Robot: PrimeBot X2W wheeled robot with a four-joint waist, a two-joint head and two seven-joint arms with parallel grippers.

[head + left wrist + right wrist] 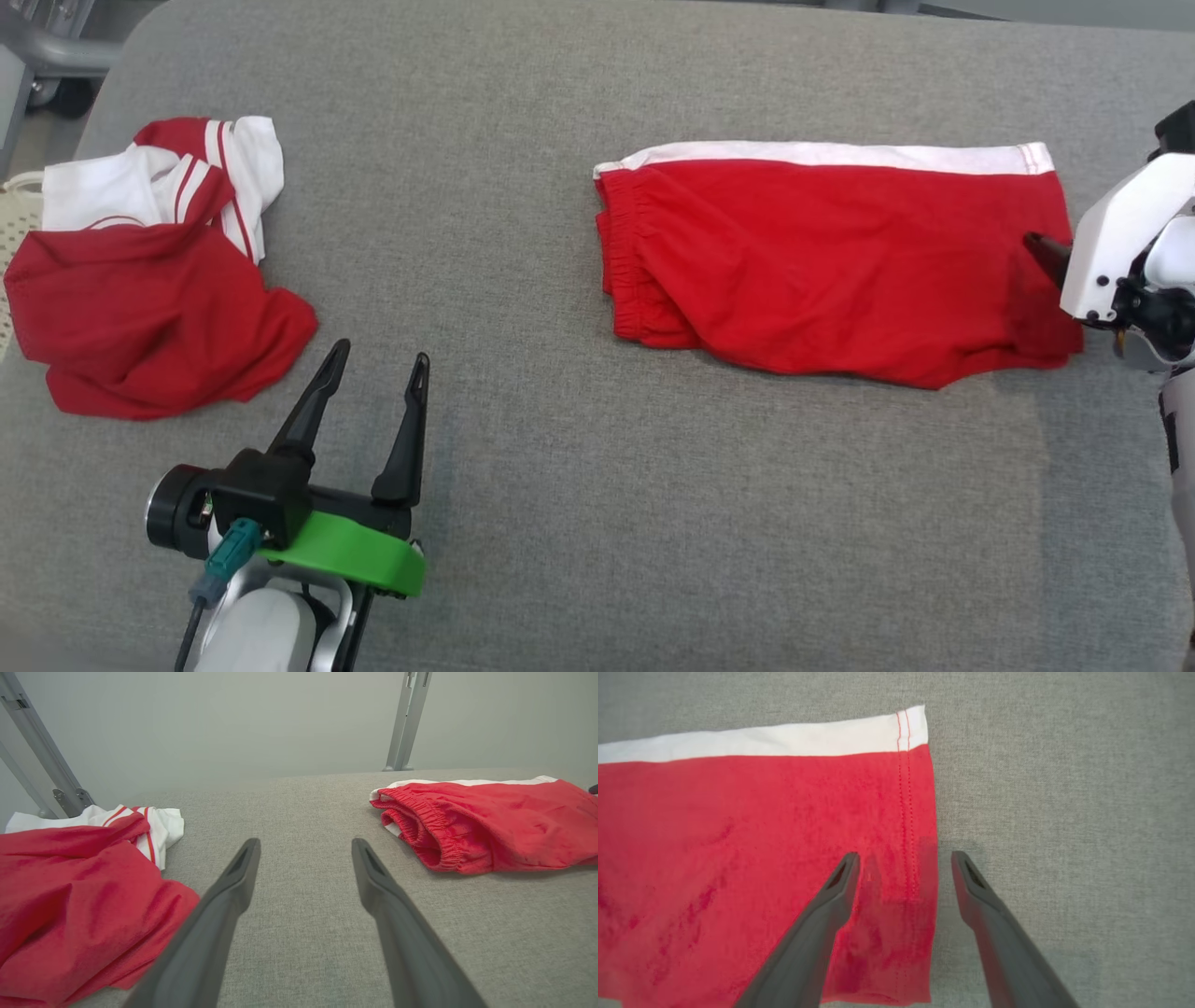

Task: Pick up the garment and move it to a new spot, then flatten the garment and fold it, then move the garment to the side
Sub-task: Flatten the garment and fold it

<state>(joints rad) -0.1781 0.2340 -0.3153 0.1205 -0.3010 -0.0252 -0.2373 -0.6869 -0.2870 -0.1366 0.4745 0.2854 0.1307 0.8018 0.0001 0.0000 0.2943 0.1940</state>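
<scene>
Right claw [903,858]: fingers spread, nothing pinched. It straddles the right hem of the red shorts [840,261], one finger over the cloth and the other over the grey fabric surface [579,523]. Contact with the cloth: cannot tell.

Shorts: folded flat, right of centre; white band along the far edge, elastic waistband at the left end.

Left claw [381,355]: fingers spread, empty, over bare surface at near left, well apart from the shorts.

Crumpled red-and-white garment [159,308]: heaped at far left, just beside the left claw.
</scene>
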